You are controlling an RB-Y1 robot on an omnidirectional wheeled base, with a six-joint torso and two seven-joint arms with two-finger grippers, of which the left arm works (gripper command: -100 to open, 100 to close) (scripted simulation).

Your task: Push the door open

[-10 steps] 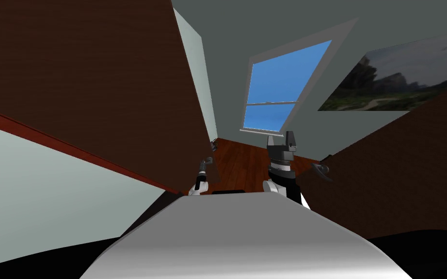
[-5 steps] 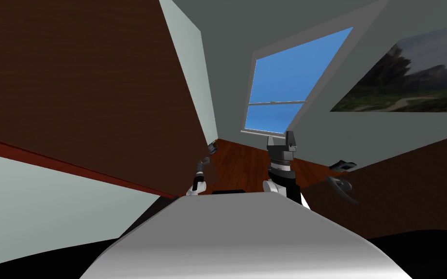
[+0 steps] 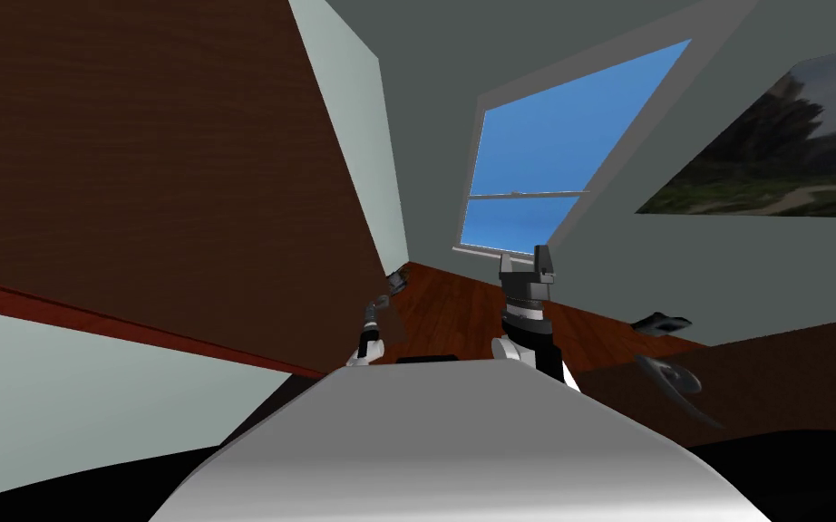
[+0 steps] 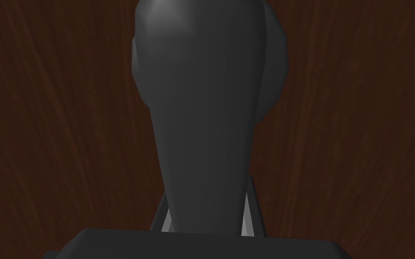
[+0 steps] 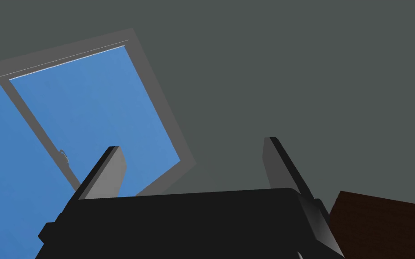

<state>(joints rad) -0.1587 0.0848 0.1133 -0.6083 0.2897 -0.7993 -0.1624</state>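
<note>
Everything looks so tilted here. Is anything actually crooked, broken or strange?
Nothing stands out. The tilt is the head camera's, shared by the door, window and wall picture. The left tool is shut on the door's dark handle; the right tool is open, touching nothing.

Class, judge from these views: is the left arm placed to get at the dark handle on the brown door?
Likely yes. The left gripper sits at the handle, its fingers against the lever's sides, so it appears shut on it. Nothing stands between them; the door lies right behind.
</note>
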